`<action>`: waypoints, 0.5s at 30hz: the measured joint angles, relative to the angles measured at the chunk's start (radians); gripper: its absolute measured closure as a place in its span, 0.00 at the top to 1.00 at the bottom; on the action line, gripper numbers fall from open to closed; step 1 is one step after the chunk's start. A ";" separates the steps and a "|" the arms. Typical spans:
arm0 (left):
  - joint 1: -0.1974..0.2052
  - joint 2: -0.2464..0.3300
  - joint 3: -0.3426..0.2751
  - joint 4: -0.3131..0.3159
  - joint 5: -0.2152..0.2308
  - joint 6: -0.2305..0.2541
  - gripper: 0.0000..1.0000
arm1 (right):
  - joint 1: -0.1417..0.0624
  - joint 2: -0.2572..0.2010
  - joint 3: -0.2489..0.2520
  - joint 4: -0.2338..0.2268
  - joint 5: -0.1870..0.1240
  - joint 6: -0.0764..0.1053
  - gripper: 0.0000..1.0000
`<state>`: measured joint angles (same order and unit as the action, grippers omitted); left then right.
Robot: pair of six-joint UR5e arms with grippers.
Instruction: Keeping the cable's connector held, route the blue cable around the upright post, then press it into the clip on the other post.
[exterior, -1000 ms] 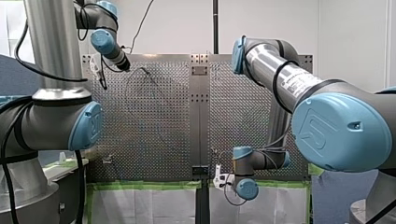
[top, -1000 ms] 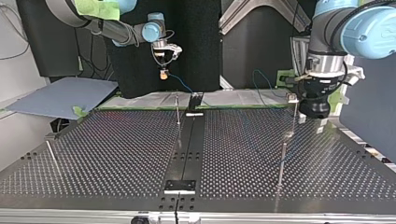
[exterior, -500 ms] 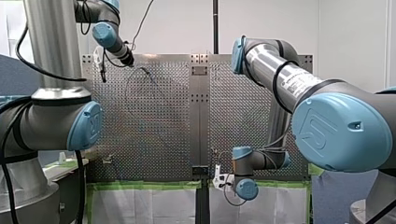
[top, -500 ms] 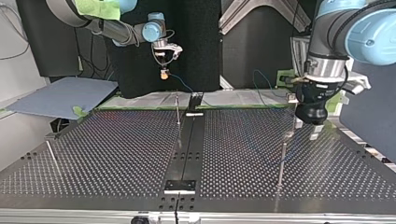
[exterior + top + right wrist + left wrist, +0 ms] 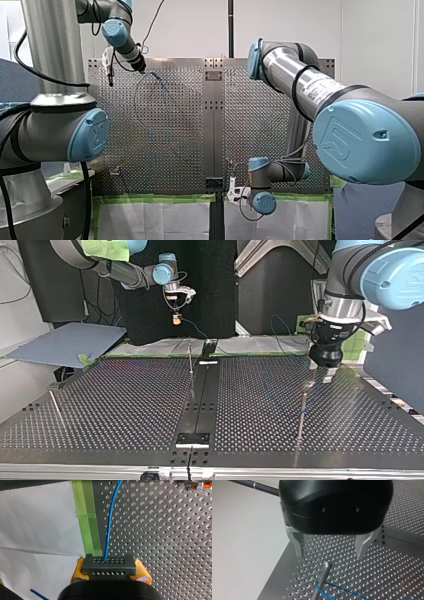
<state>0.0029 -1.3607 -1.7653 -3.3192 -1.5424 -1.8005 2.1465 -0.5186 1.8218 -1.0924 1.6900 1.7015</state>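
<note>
My left gripper point(image 5: 329, 555) is open, its bare metal fingers point(image 5: 298, 545) spread wide just above the tip of an upright post point(image 5: 325, 568). The blue cable point(image 5: 322, 591) curves around that post lower down. In the top view this gripper point(image 5: 320, 374) hangs at the right, over the thin post point(image 5: 303, 402). My right gripper point(image 5: 109, 580) is shut on the grey connector point(image 5: 109, 566), yellow pads on both sides, and the cable point(image 5: 110, 522) runs straight out from it. In the top view it point(image 5: 175, 319) hovers beyond the table's far edge, the cable point(image 5: 194, 330) trailing down.
Another thin post point(image 5: 190, 357) stands by the dark centre strip point(image 5: 202, 400), and a third point(image 5: 55, 407) at the top view's left. A small metal and orange piece point(image 5: 193, 483) sits on the perforated plate ahead of my right gripper. Green tape point(image 5: 88, 517) edges the plate.
My left arm has swung its gripper toward the top view's left, ending over the upright post, fingers still open. My right arm and the connector have stayed put.
</note>
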 joint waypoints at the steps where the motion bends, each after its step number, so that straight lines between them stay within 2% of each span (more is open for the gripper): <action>1: -0.005 -0.002 0.000 -0.001 -0.005 0.001 1.00 | 0.000 0.000 0.000 0.000 0.000 0.000 0.00; 8: -0.027 -0.020 0.006 0.000 -0.028 0.011 1.00 | 0.000 0.001 0.000 0.000 0.000 0.000 0.00; 15: -0.038 -0.039 0.057 -0.009 -0.031 0.032 1.00 | 0.000 0.001 0.000 0.000 0.000 0.000 0.00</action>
<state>-0.0349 -1.3996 -1.7082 -3.3279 -1.5729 -1.7688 2.1468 -0.5174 1.8218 -1.0924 1.6898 1.7015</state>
